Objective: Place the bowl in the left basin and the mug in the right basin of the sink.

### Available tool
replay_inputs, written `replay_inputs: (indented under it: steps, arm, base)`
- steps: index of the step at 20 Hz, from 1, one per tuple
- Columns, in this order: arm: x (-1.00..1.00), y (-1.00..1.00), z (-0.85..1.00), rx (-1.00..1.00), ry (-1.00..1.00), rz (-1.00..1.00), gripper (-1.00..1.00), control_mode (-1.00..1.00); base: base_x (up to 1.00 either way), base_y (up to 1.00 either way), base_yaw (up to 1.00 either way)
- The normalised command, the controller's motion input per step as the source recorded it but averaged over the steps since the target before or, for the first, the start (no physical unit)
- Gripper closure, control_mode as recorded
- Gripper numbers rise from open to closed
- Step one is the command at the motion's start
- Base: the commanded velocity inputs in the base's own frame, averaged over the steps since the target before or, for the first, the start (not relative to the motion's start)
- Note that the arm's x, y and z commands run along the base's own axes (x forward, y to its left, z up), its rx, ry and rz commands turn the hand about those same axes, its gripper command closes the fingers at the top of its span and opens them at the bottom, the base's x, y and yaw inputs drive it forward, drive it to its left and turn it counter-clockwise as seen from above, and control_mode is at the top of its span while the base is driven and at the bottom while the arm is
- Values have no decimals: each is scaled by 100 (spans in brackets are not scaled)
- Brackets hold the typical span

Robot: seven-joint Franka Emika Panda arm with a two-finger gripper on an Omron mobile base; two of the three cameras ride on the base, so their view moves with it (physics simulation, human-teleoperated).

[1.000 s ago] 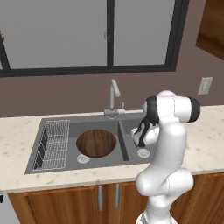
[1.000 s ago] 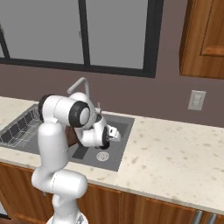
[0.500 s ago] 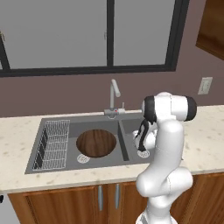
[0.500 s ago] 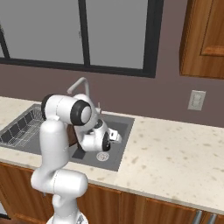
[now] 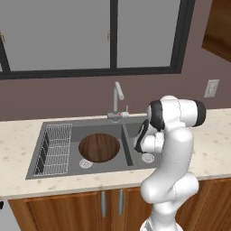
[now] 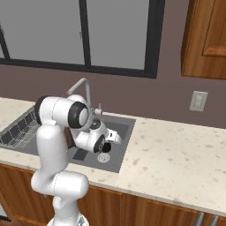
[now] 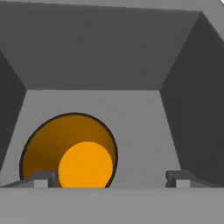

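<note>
Hand view is showing the jaws now standing wide after releasing the mug (image 7: 70, 151), which is sitting on the floor of the right basin (image 7: 131, 109). Left base view is showing the bowl (image 5: 99, 147) resting in the left basin (image 5: 92, 133), suggesting both placements are done.

You see the bowl (image 5: 99, 147) lying in the left basin (image 5: 85, 135) of the sink (image 5: 54, 131). The white arm (image 5: 173, 149) leans over the right basin (image 5: 135, 135). A faucet (image 5: 117, 97) stands behind.

Speckled beige counter (image 5: 18, 140), dark-framed window (image 5: 113, 36), wall outlet (image 6: 197, 101), wooden upper cabinet (image 6: 207, 39).
</note>
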Motion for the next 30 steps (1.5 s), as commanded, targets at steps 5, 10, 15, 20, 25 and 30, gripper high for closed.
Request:
replay_inputs:
  steps: [5,10,15,20,25,30]
  arm:
    - [0,-5,92,11,11,0,-100,-100]
    - [-4,0,77,10,9,0,-100,-100]
    - [-1,0,70,5,23,-1,-100,-100]
    - [-8,2,37,-3,24,-2,-100,-100]
    - [-5,0,2,-1,2,-1,-100,-100]
    - [-31,10,10,0,-2,0,-100,-100]
  base:
    - [0,0,0]
    - [0,0,0]
    - [0,0,0]
    - [0,0,0]
    - [0,0,0]
    - [0,0,0]
